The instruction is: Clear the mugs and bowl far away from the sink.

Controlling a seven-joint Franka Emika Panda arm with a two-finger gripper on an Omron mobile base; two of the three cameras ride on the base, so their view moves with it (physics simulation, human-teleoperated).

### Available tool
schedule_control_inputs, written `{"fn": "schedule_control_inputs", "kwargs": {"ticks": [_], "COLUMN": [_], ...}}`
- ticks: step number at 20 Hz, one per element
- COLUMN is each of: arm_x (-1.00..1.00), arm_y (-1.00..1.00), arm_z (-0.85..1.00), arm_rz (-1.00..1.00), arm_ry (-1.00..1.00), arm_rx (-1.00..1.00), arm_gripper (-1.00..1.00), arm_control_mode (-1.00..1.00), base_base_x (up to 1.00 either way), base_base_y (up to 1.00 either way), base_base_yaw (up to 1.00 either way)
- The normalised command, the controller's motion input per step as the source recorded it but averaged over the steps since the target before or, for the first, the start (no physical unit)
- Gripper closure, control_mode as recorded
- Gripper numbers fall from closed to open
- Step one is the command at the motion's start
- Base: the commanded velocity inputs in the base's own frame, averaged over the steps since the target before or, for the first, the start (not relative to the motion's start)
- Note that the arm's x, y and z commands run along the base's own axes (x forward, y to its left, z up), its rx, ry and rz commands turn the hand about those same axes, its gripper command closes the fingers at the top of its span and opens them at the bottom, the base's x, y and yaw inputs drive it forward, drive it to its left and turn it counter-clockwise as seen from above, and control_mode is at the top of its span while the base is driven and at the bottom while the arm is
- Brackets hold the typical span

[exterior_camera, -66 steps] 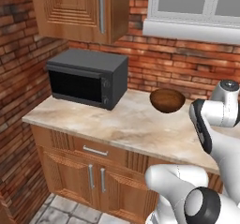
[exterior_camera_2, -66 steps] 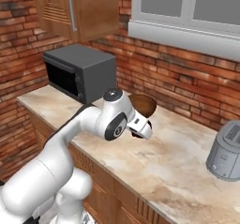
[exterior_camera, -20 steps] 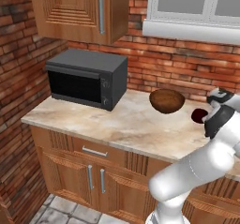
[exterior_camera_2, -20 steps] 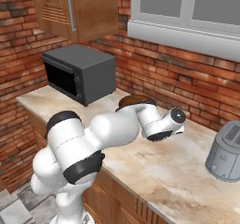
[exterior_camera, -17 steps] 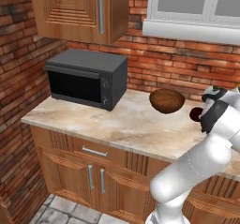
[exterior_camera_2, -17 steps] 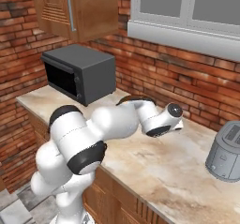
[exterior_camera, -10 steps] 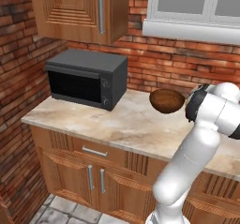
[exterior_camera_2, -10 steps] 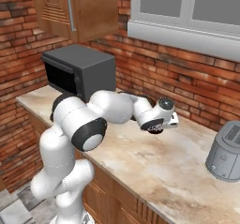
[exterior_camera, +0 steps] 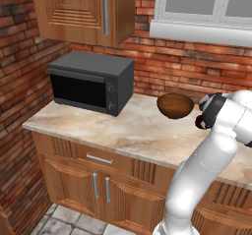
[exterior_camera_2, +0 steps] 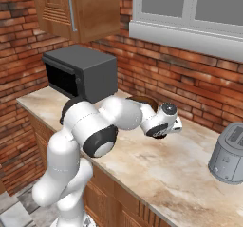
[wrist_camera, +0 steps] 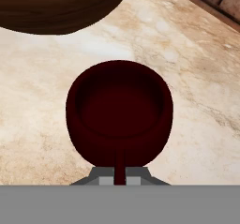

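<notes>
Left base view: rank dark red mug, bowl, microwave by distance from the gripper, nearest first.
1. dark red mug: at the gripper, which is shut on its handle; handle grip shows plainly in the hand view.
2. bowl: just left of the gripper, nearer the brick wall.
3. microwave: far left on the counter, well past the bowl.

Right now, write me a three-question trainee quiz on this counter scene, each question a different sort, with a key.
1. True or false: the gripper is shut on the red mug.
2. What lies nearest the mug? A) microwave B) wooden bowl C) toaster
3. Fill in: the mug's opening faces the ____ camera.

Key: 1 true; 2 B; 3 hand
</notes>
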Motion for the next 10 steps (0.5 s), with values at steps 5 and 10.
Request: {"fn": "schedule_control_inputs", "kwargs": {"ticks": [5, 10], "arm_x": [0.02, 0.01], "arm_y": [0.03, 0.0], "arm_z": [0.0, -0.01], "arm_rz": [0.0, 0.0], "arm_ry": [0.0, 0.0], "arm_rx": [0.0, 0.0], "arm_gripper": [-1.0, -1.0], "arm_control_mode": [-1.0, -1.0], "base_base_x": [0.0, 0.0], "base_base_y": [0.0, 0.0], "base_base_yaw": [0.0, 0.0]}}
